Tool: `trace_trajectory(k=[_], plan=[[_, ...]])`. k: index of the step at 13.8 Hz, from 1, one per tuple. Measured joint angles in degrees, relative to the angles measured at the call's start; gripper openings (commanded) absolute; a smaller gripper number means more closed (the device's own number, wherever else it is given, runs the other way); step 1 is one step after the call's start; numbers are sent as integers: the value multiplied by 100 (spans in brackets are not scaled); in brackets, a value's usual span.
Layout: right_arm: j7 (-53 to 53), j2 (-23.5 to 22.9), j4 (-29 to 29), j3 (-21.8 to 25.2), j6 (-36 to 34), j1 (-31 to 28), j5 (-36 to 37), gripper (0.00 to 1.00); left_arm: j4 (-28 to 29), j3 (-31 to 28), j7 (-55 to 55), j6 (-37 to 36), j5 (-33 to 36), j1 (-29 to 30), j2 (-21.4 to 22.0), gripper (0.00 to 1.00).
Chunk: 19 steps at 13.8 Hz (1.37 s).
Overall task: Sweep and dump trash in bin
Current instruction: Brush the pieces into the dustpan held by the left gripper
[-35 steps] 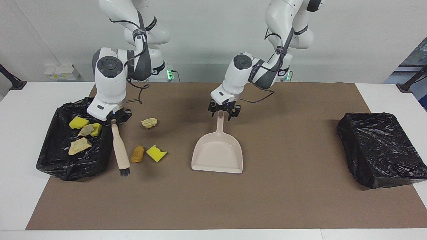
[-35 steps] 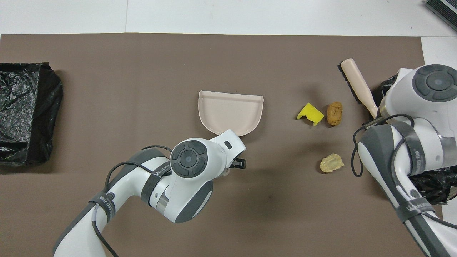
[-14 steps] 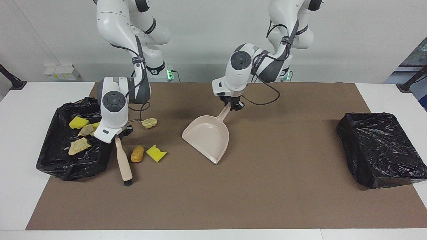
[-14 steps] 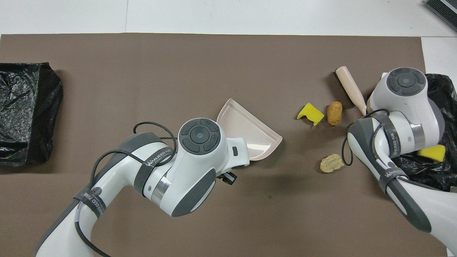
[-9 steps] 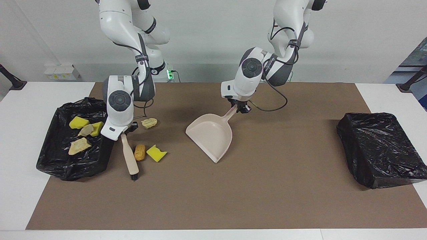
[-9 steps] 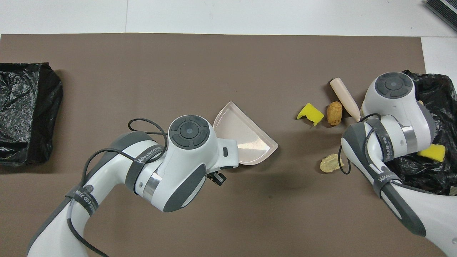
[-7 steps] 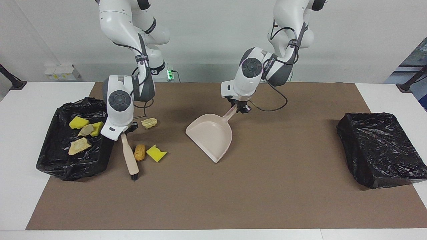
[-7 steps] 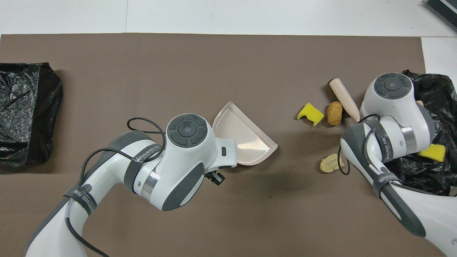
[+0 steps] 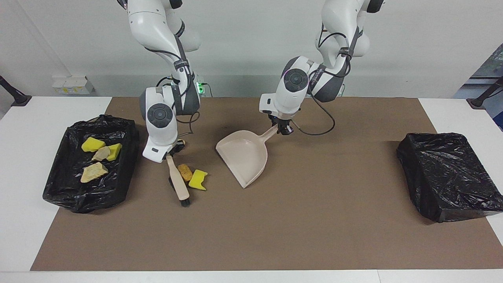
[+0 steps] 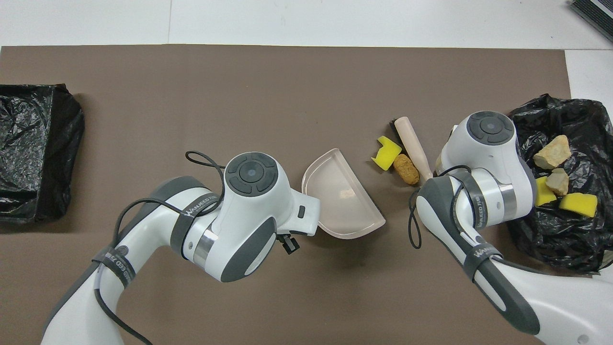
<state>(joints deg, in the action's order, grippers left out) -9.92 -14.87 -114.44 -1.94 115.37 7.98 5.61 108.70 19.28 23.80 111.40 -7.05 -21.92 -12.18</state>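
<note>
Trash (image 9: pixel 95 158), seemingly four scraps, sits in black-lined bin (image 9: pixel 122 188); second bin (image 9: pixel 448 181) covered. Brown mat (image 9: pixel 314 228) overlays white worktop (image 9: pixel 23 220). Left tool (image 9: pixel 283 129) clamps dustpan (image 9: pixel 243 157); right tool (image 9: pixel 169 154) clamps brush (image 9: pixel 178 184).

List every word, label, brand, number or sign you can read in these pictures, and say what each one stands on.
"WANJEED", then smaller characters too small to read: on the dark strap around the left arm, overhead view.
"WAN...", the rest too small to read: on the dark strap around the right arm, overhead view.
A pale box against the wall by the table may carry labels, but nothing on it can be read.
Other text shows on a second dark strap around each arm, too small to read in full.
</note>
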Motion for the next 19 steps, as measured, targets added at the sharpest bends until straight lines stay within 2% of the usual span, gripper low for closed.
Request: trace_trajectory(k=[2,6,11,14,17,19], plan=[[76,-21,-48,-7,0,192,-192,0,-1,17,3,28,266,-50,-58,0],[213,-16,-53,-61,-33,802,-1308,0,0,-14,134,72,366,-32,-156,0],[828,8,171,-92,-492,1574,-1813,0,0,-58,186,173,374,-8,-194,0],[899,99,330,-32,-859,1505,-1815,0,0,-84,201,237,375,99,-195,0],[899,336,709,67,-1733,1123,-1805,0,-2,-106,178,276,304,373,-195,0],[899,469,970,149,-2232,764,-1672,0,-1,-115,172,276,-176,720,-202,0]])
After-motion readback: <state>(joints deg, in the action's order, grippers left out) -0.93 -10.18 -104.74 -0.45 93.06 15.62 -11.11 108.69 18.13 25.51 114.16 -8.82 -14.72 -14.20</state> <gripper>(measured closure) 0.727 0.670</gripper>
